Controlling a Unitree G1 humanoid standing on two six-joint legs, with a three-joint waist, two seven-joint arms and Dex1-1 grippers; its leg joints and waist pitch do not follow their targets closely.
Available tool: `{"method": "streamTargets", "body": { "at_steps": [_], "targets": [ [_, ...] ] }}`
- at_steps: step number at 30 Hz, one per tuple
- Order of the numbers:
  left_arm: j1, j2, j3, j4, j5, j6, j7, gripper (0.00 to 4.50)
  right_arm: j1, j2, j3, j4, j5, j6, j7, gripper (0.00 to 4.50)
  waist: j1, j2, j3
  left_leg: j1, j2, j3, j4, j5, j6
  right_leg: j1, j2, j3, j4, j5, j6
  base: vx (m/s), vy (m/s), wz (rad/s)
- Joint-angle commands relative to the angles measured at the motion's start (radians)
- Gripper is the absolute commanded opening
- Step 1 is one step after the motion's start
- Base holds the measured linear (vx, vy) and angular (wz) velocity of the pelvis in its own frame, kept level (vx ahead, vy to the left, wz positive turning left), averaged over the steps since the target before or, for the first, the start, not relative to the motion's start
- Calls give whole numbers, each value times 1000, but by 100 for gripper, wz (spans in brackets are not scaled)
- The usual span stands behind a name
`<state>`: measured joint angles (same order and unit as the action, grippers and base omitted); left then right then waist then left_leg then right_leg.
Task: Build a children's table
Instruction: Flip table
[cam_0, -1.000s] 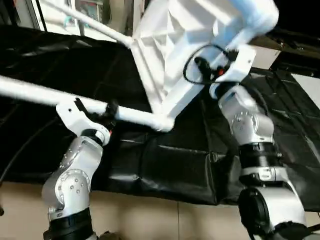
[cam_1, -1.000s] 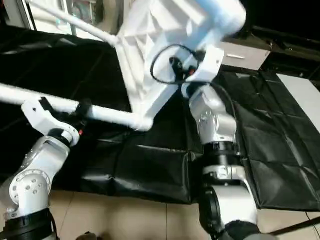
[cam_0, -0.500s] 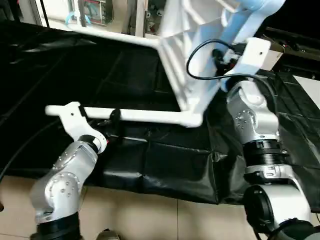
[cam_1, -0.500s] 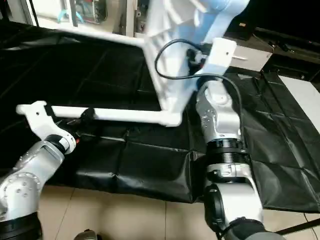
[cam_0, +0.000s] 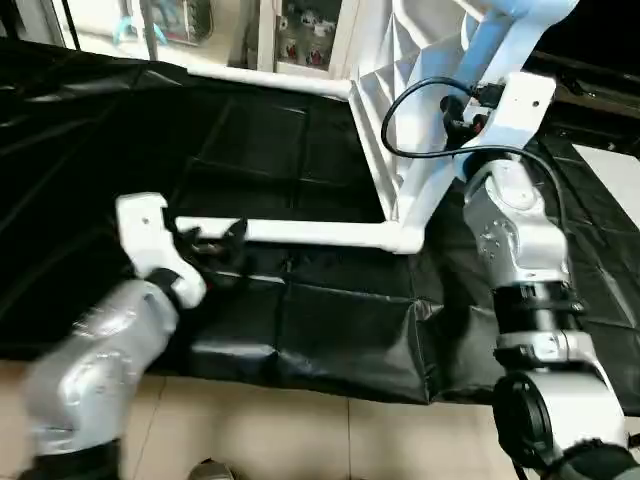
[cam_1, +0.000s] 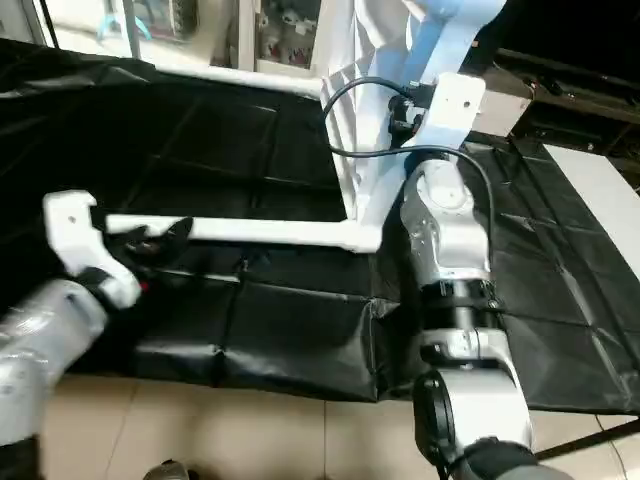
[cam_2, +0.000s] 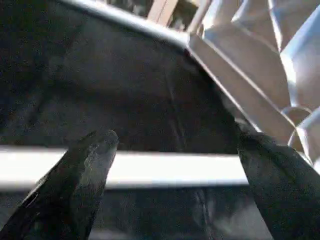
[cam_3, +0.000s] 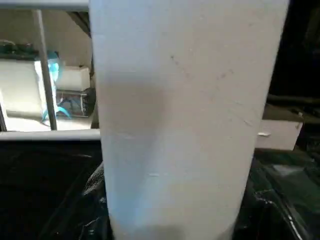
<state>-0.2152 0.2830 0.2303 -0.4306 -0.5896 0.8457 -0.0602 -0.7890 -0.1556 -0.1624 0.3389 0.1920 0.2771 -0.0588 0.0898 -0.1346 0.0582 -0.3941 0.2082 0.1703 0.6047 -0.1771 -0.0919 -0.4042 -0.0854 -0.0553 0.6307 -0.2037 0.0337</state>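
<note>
Released since the earlier frame, left gripper (cam_0: 212, 238) stands spread at the lower leg (cam_0: 300, 233). Beyond, right gripper (cam_3: 167, 227) clasps the tabletop's side edge, tabletop (cam_0: 400, 110) tilted on black mat (cam_0: 330, 330); one-handed, it may topple.

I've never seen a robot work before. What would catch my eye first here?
Probably the white plastic ribbed table top, tipped up on its edge over the black mat on the work table, with the right claw closed on the table top's side edge. A long white leg sticks out level, between the fingers of the open left claw.
</note>
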Motion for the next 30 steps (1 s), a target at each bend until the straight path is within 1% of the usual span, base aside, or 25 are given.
{"method": "streamTargets", "body": {
  "at_steps": [1,5,6,7,8,9,10,11,12,13,14,15,16,17,19,20,22,23,24,25,26,27,28,29,30],
  "targets": [
    [-24,16,-12,-32,15,10,-7,431,-11,-43,-13,-128,2,14,0,159,-3,15,-82,37,-1,12,-51,125,-74,59,-13,33,-31,235,-90,0,0,0],
    [-45,45,-24,-40,31,3,-13,431,21,-60,-4,-203,-9,54,-1,159,-3,15,-81,36,0,10,-53,109,-86,59,-14,33,-32,211,-76,0,0,0],
    [-66,60,-38,-46,47,-6,-19,431,68,-56,-5,-296,-6,100,-16,159,-7,13,-80,31,1,9,-55,94,-90,60,-16,33,-33,187,-75,0,0,0],
    [-78,67,-46,-50,58,-13,-23,431,104,-49,-6,-366,-3,135,-27,159,-2,20,-77,41,1,12,-53,84,-91,52,-14,36,-37,182,-70,0,0,0],
    [-82,69,-49,-51,62,-16,-24,431,117,-46,-6,-391,-2,147,-31,159,-1,18,-80,40,1,9,-53,99,-92,55,-13,36,-34,200,-65,0,0,0],
    [-89,78,-63,-55,74,-22,-29,431,162,-36,-5,-466,4,182,-41,159,-4,15,-79,33,0,7,-56,96,-96,59,-12,36,-35,187,-59,0,0,0],
    [-92,85,-78,-60,81,-27,-37,431,201,-29,-5,-524,4,207,-48,159,-1,21,-78,37,0,8,-56,88,-98,56,-13,38,-37,180,-56,0,0,0],
    [-93,87,-84,-62,83,-28,-40,431,220,-26,-5,-548,2,215,-51,159,0,21,-77,39,2,9,-56,73,-102,52,-14,39,-37,170,-51,0,0,0],
    [-93,87,-84,-62,83,-28,-40,431,220,-26,-5,-548,2,215,-51,159,-4,19,-77,37,2,8,-58,62,-106,53,-14,39,-36,158,-51,0,0,0],
    [-93,85,-92,-65,84,-29,-43,431,247,-22,-5,-578,-4,219,-56,159,-8,17,-76,33,1,7,-62,16,-114,53,-15,38,-39,98,-48,0,0,0],
    [-93,85,-92,-65,84,-29,-43,431,247,-22,-5,-578,-4,219,-56,159,-7,18,-74,35,2,8,-63,-14,-114,50,-17,40,-43,60,-46,0,0,0],
    [-99,85,-119,-61,96,-39,-46,431,279,-12,-4,-597,-14,227,-70,159,-6,42,-70,36,4,7,-68,-71,-121,44,-21,43,-46,-8,-40,0,0,0],
    [-101,85,-123,-59,98,-40,-46,431,282,-10,-4,-599,-14,230,-73,159,-9,35,-69,36,5,8,-68,-90,-122,41,-20,43,-52,-24,-34,0,0,0],
    [-102,85,-126,-58,100,-42,-46,431,285,-9,-4,-601,-14,233,-75,159,-10,31,-69,37,6,7,-68,-105,-123,40,-19,43,-51,-38,-34,0,0,0],
    [-110,91,-147,-54,119,-54,-56,431,293,-9,5,-604,-9,248,-69,159,-9,30,-69,35,6,6,-70,-140,-119,39,-20,43,-55,-87,-36,0,0,0],
    [-113,96,-158,-52,130,-66,-65,431,298,-12,11,-604,-3,257,-60,159,-8,35,-68,35,6,5,-71,-147,-120,38,-20,43,-55,-95,-37,0,0,0],
    [-115,98,-166,-50,138,-76,-71,431,302,-13,14,-601,3,261,-51,159,-10,33,-67,34,6,4,-72,-165,-119,36,-20,44,-58,-122,-36,0,0,0],
    [-115,98,-166,-50,138,-76,-71,440,302,-13,14,-601,3,261,-51,215,-10,33,-66,34,6,4,-71,-169,-118,34,-20,44,-58,-126,-35,0,0,0],
    [-103,91,-180,-37,161,-123,-81,446,319,-4,7,-607,26,264,-25,229,-9,40,-67,35,6,3,-71,-175,-116,33,-19,45,-60,-124,-36,0,0,0],
    [-92,79,-179,-27,172,-142,-72,446,325,-1,8,-600,43,250,1,229,-9,42,-67,36,7,4,-71,-175,-118,32,-20,45,-60,-114,-36,0,0,0],
    [-90,77,-178,-25,173,-145,-70,450,326,-1,8,-599,46,248,6,234,-11,38,-67,32,7,2,-72,-175,-115,37,-19,44,-58,-99,-39,0,0,0],
    [-71,61,-179,-8,192,-167,-52,450,331,2,11,-589,75,229,49,244,-12,38,-70,33,7,1,-71,-174,-112,37,-19,44,-56,-88,-43,0,0,0],
    [-64,57,-181,-3,200,-173,-44,450,333,4,11,-585,85,218,62,244,-12,42,-69,32,8,1,-72,-178,-110,37,-19,44,-57,-85,-44,0,0,0],
    [-56,52,-185,3,210,-180,-37,450,335,6,12,-581,96,205,78,268,-13,39,-69,31,7,1,-71,-178,-108,37,-19,44,-56,-83,-47,0,0,0],
    [-52,47,-188,10,220,-188,-31,450,334,5,14,-576,102,200,90,274,-13,46,-71,32,7,0,-71,-177,-107,37,-20,45,-54,-80,-51,0,0,0]
  ]
}}
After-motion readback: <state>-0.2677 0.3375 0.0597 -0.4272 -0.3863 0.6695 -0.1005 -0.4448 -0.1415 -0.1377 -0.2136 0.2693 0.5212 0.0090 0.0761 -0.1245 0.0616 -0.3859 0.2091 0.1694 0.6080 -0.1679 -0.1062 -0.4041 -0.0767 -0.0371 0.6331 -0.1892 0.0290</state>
